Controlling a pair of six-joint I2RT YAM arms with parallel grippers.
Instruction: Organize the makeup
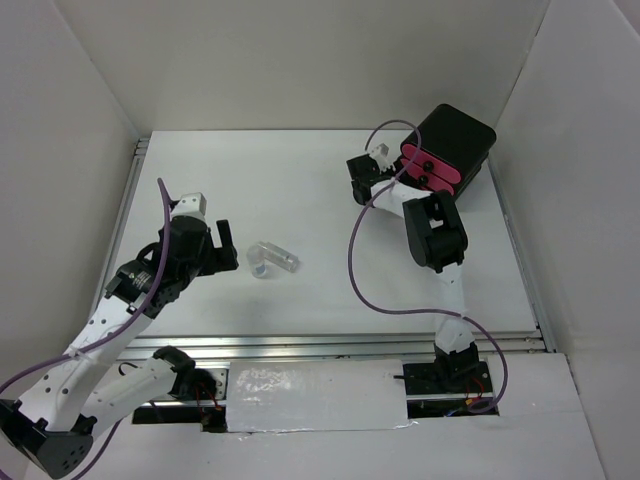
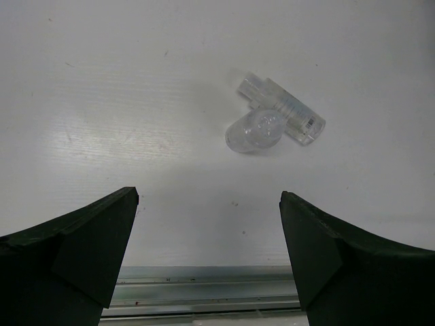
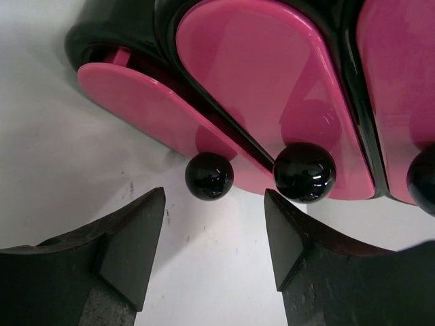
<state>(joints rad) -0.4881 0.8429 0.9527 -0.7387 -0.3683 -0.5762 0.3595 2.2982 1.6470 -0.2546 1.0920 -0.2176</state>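
Of the makeup, a clear tube [image 2: 286, 111] and a clear domed vial [image 2: 255, 132] lie touching on the white table; in the top view the clear pair [image 1: 272, 260] sits left of centre. My left gripper [image 2: 209, 204] stands wide open just short of them with nothing between its fingers; from above, the left gripper [image 1: 231, 248] is to their left. My right gripper [image 3: 214, 197] is open at the pink drawers, with the left drawer's black knob [image 3: 209, 176] just beyond its fingertips and untouched. The right gripper [image 1: 392, 161] is at the box front.
The black box [image 1: 460, 135] with three pink drawers stands at the back right; its left drawer [image 3: 146, 109] is pulled out a little. Two more black knobs [image 3: 304, 172] sit to the right. White walls enclose the table; a metal rail [image 2: 204, 299] runs along the near edge.
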